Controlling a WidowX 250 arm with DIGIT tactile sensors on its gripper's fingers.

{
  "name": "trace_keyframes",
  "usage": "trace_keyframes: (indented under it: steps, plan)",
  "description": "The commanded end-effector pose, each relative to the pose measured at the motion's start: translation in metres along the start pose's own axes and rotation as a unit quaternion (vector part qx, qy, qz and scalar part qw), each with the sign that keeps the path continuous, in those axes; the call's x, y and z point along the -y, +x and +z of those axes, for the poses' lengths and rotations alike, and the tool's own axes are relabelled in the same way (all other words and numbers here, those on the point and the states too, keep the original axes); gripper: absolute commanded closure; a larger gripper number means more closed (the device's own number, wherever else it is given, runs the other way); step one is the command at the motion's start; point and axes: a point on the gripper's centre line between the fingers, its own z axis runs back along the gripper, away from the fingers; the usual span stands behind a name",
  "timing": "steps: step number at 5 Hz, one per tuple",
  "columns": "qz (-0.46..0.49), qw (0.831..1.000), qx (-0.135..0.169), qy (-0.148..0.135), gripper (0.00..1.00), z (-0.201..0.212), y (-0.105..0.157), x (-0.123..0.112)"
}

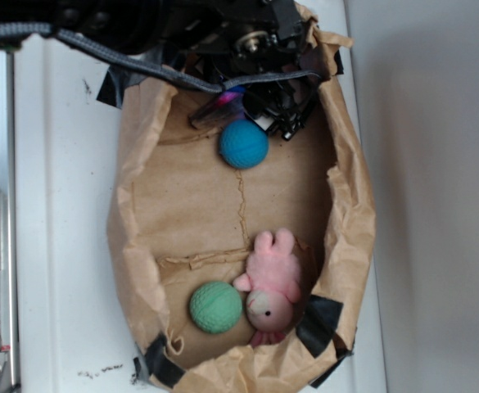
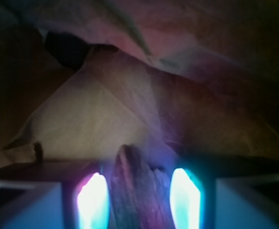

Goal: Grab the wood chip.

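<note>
Wood chip between the claw's fingers at the far end of the paper bag

The wood chip [image 2: 134,191] looks stiff, light and rough, so it should not slip; its jagged edges could crumble under hard pressure, so the long flat sides are the place to grip. It is brown, long and bark-like. In the wrist view it stands between the lit fingers [image 2: 92,202] of the gripper [image 2: 138,200], which seem to pinch it. A blue ball [image 1: 243,144] lies just nearer
</note>
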Motion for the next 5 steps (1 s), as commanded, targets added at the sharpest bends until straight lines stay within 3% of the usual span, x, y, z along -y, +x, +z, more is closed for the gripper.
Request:
trace_keyframes:
  steps: [1, 3, 4, 5]
  plan:
    - [0.01, 1.0, 0.012, -0.012, 1.0, 0.01, 0.007, -0.009]
    - [0.02, 0.999, 0.0, -0.035, 1.0, 0.029, 0.01, -0.005]
    - [0.029, 0.998, 0.009, -0.061, 1.0, 0.071, 0.007, -0.002]
    - [0.041, 0.995, 0.0, -0.089, 1.0, 0.112, -0.001, -0.007]
